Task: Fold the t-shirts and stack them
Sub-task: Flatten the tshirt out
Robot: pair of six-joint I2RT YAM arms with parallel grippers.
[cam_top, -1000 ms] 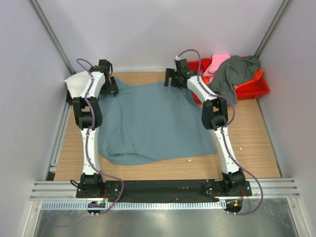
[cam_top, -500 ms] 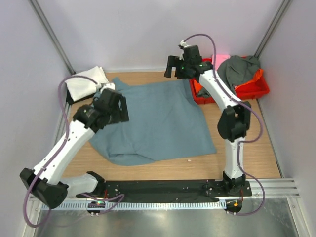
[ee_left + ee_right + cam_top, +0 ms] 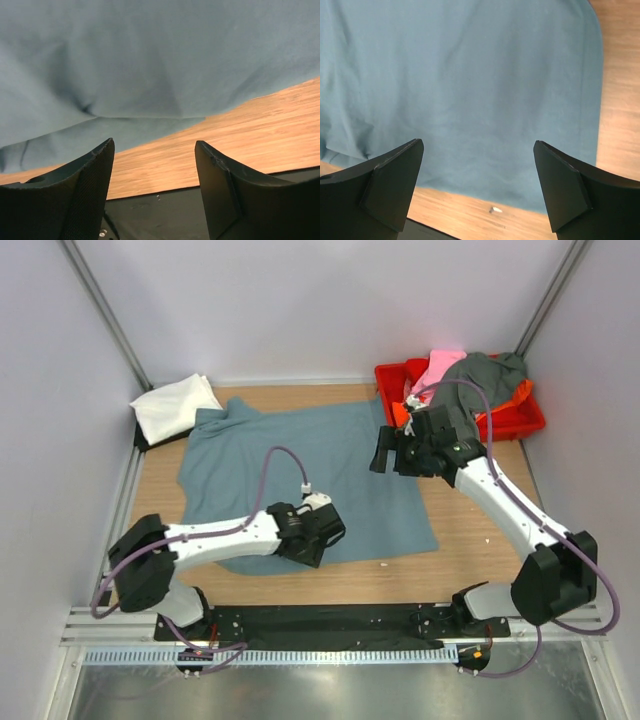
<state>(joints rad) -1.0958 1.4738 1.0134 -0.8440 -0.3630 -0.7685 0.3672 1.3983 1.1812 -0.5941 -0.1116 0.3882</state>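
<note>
A large blue-grey t-shirt point(image 3: 300, 465) lies spread on the wooden table. A folded white t-shirt point(image 3: 175, 407) sits at the back left corner. Pink point(image 3: 438, 367), dark grey point(image 3: 475, 385) and orange point(image 3: 518, 395) t-shirts are heaped in the crate. My left gripper point(image 3: 322, 530) is open and empty, low over the blue-grey shirt's near edge; its wrist view shows the shirt point(image 3: 150, 60) and the gripper point(image 3: 155, 170). My right gripper point(image 3: 388, 454) is open and empty above the shirt's right side; its wrist view shows the shirt point(image 3: 470, 85) and the gripper point(image 3: 477, 185).
A red plastic crate point(image 3: 525, 422) stands at the back right. A small white scrap point(image 3: 383, 564) lies on the wood by the shirt's near edge, also in the right wrist view point(image 3: 495, 210). A black base strip point(image 3: 165, 210) runs along the near table edge. Grey walls surround the table.
Both arms left the shirt's back corners. The left arm swung down and forward to the near edge; the right arm came forward over the shirt's right side. The shirt lies flat.
</note>
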